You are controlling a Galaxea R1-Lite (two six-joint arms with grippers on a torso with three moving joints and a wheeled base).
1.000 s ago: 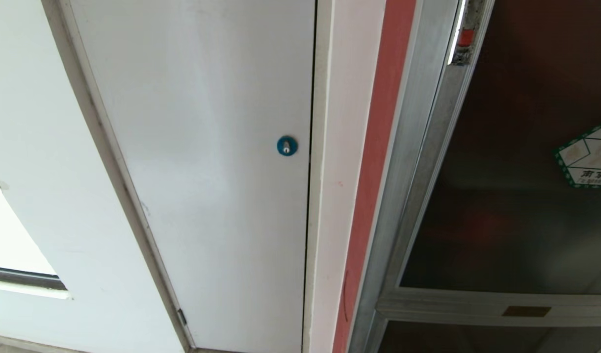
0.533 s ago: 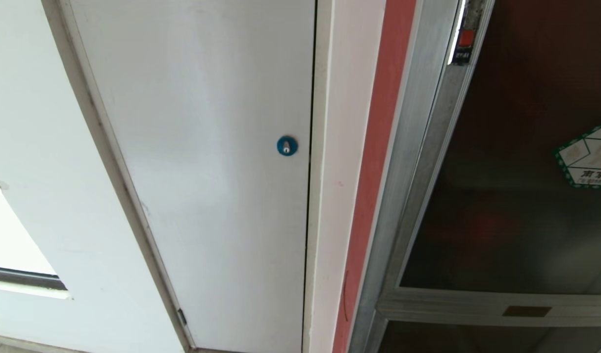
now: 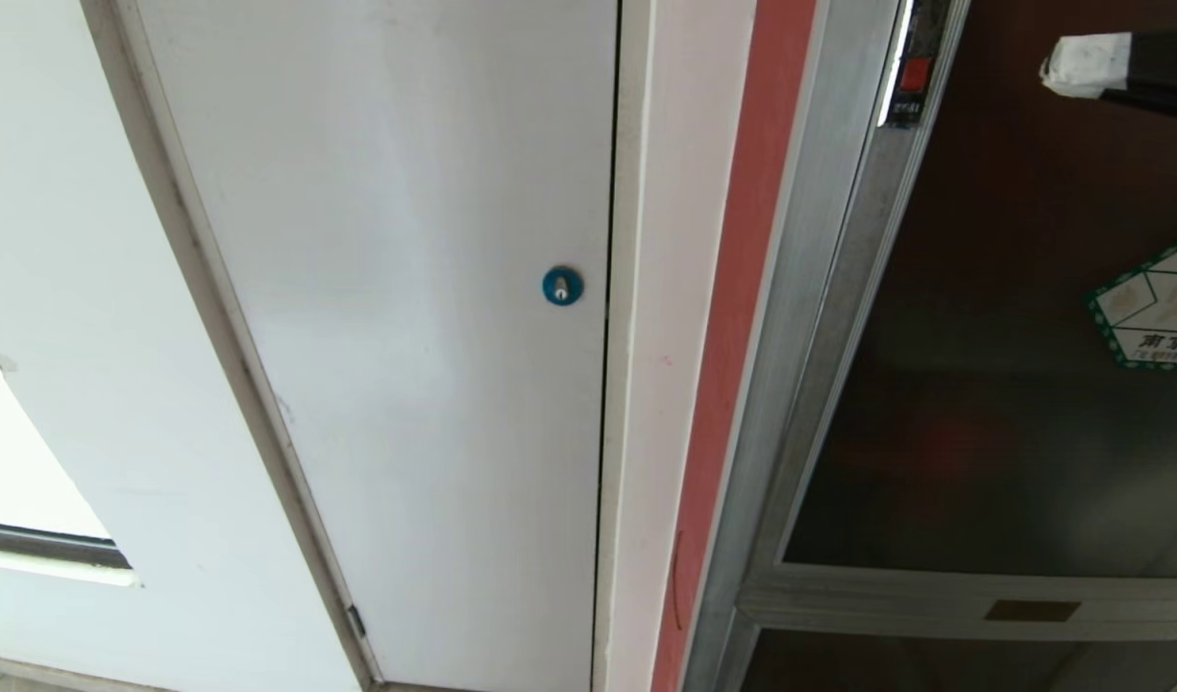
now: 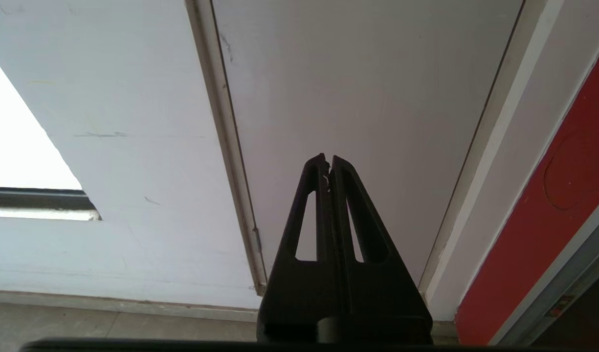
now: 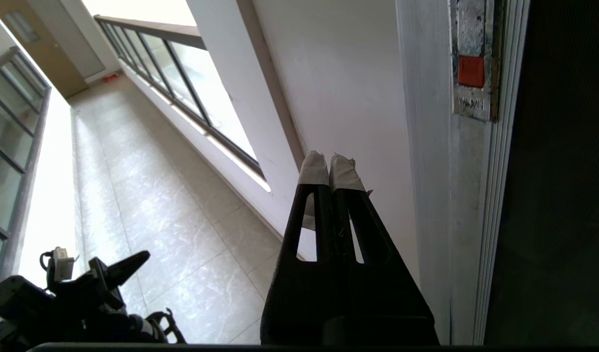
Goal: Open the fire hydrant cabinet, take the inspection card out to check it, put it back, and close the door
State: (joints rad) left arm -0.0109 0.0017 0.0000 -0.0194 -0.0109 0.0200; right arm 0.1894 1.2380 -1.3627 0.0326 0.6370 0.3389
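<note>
The fire hydrant cabinet (image 3: 819,317) stands on the right side of the head view, with its silver frame beside a red strip of wall (image 3: 732,317). Its door (image 3: 1011,413), a dark glass panel, is closed, and a green-bordered sticker (image 3: 1150,308) is on the glass near the right edge. The small red latch (image 3: 915,75) sits high on the door frame. The right tool (image 3: 1078,65) enters from the upper right, in front of the dark glass, to the right of the latch and near it but not touching; its white-taped fingertips (image 5: 328,168) are pressed together and grasp nothing. In the right wrist view the latch (image 5: 471,71) is beside and beyond these tips. The left tool (image 4: 327,164) is clenched too, empty, and points at the plain white door (image 3: 405,317) with a blue lock (image 3: 562,285). The inspection card is not visible.
</note>
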